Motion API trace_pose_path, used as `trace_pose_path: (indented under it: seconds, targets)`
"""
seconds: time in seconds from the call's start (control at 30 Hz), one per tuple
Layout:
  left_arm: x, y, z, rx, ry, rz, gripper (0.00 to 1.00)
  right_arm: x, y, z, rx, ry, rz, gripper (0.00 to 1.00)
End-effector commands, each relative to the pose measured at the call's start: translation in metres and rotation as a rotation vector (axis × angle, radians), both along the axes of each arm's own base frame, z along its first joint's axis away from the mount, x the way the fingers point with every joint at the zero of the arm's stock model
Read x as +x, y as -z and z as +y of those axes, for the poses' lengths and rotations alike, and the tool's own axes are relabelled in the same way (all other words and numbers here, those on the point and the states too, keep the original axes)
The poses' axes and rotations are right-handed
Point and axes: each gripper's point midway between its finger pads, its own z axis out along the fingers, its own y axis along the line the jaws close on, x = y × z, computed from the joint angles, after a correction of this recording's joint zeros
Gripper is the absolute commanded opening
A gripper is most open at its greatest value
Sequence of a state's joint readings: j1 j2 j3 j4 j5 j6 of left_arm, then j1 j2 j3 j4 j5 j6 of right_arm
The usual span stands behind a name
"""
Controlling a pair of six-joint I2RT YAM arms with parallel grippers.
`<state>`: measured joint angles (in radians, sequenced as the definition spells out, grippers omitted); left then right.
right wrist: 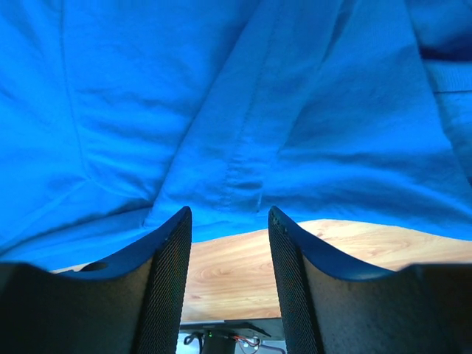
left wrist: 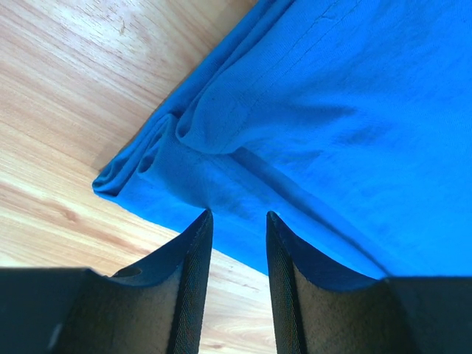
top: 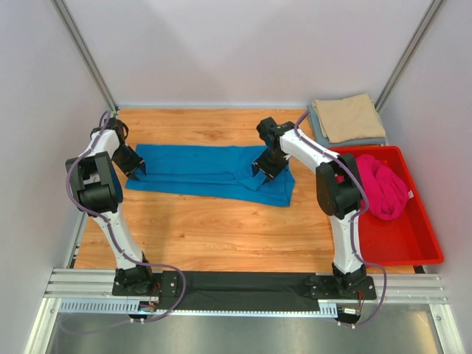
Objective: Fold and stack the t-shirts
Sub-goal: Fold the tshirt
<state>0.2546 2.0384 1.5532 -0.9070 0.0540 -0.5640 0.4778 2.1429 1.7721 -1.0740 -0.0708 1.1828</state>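
Left hand [left wrist: 237, 215]: fingers narrowly parted, gripping nothing. The blue shirt [left wrist: 332, 110] lies on the surface [left wrist: 66, 88] just ahead of the fingertips, its bunched corner ahead and left. Right hand [right wrist: 227, 212]: fingers parted, gripping nothing, shirt edge just ahead.

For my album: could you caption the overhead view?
Left gripper and right gripper, open, poised over a blue t-shirt on the table.

Plain bright blue t-shirt [top: 210, 169] across a warm orange-brown, wood-grain table [top: 221, 236]. At the far right, a tan beige t-shirt [top: 346, 116] over a grey-blue t-shirt [top: 317, 125]. At the right, a magenta pink t-shirt [top: 385, 190] in a red bin [top: 413, 247].
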Motion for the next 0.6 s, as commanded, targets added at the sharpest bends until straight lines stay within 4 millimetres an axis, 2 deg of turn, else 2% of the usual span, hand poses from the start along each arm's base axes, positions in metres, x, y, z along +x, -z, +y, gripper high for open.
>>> trace_pose_path:
  seconds: [0.0,0.17,0.37,0.57]
  targets:
    - [0.017,-0.025,0.002,0.02,-0.015,-0.082,0.42,-0.008,-0.002,-0.006,-0.04,0.051,0.001,0.47]
    - [0.019,-0.024,0.0,0.011,-0.012,-0.089,0.42,-0.015,-0.002,-0.003,-0.042,0.063,-0.002,0.47]
    - [0.019,-0.023,-0.003,0.005,-0.005,-0.09,0.41,-0.007,0.001,0.005,-0.022,0.068,-0.044,0.45]
    - [0.02,-0.024,-0.004,0.006,0.0,-0.095,0.41,-0.002,0.0,0.009,-0.013,0.078,-0.072,0.38]
